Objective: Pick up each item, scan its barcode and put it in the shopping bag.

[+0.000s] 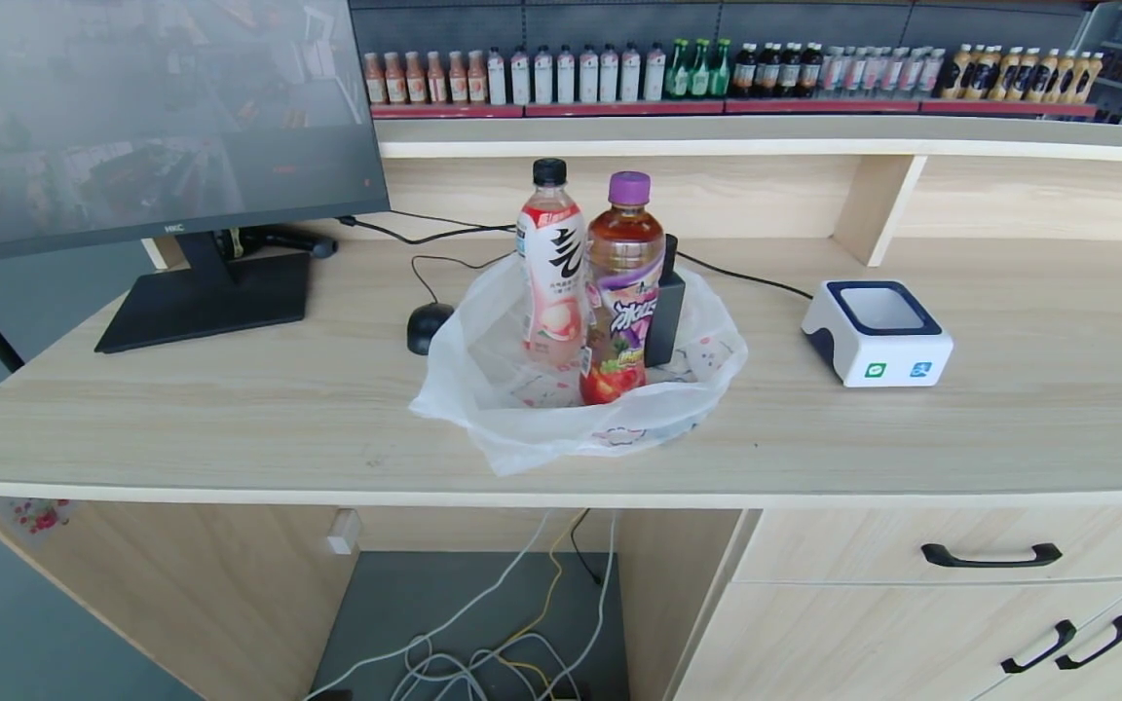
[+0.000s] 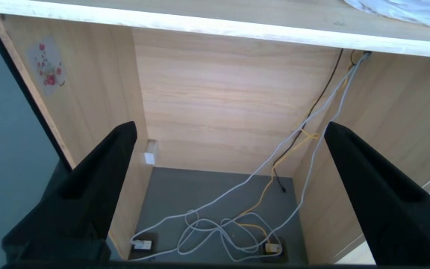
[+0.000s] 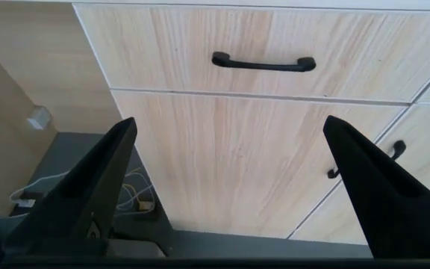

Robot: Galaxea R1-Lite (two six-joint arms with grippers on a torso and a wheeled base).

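One shopping bag (image 1: 532,433), white and thin, sits open near the middle of the worktop (image 1: 230,409), its rim slumped down around the contents. Three things stand in it. Two are upright bottles that touch side by side: a black-capped bottle (image 1: 553,273) with a pink and white label on the robot's left, and a purple-capped bottle (image 1: 624,292) of amber drink. The third is one dark box (image 1: 666,307), standing just behind the purple-capped bottle on the robot's right. One white scanner (image 1: 876,333) with a dark-framed window on top rests on the worktop to the right of the bag, apart from it. One monitor (image 1: 147,117) stands at the far left, and one black mouse (image 1: 428,326) lies just beside the bag's left edge. A shelf (image 1: 736,107) behind the worktop carries a long row of bottles. The left gripper (image 2: 230,131) is released, fingers spread wide, below the worktop's edge and facing the recess where loose cables (image 2: 222,224) lie. The right gripper (image 3: 228,123) is likewise spread and holds nothing, facing a drawer front (image 3: 263,97) with one black handle.
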